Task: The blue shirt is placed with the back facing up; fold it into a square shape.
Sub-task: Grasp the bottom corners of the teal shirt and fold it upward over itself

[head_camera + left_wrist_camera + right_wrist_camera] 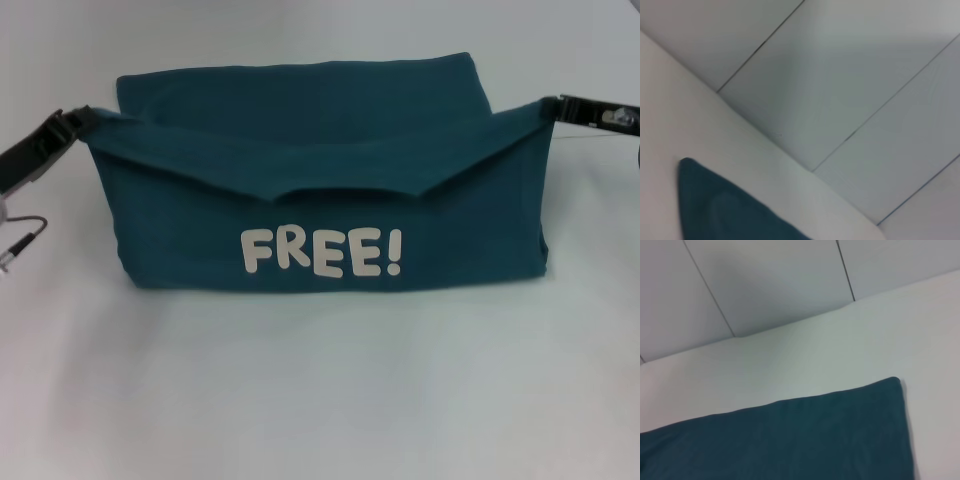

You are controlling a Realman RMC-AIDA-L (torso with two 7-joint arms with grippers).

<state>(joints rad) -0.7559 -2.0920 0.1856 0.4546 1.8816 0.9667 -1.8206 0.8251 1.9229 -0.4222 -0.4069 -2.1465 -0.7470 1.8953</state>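
We see our left gripper (88, 120) and right gripper (548, 106) each pinching a corner of the blue shirt (330, 190). The lifted edge sags between them above the white "FREE!" print (322, 252).

Setting. A plain white worktop (320, 390) fills the head view, matte and evenly lit, with only soft, faint shadow on its surface. In both wrist views the worktop's far edge (790, 327) meets a pale grey-white panelled wall (850, 75). The wall consists of large flat panels separated by thin dark seams (760, 47), which run as straight lines across it. A dim, diffuse shadow lies on the wall panels just beyond the worktop edge.
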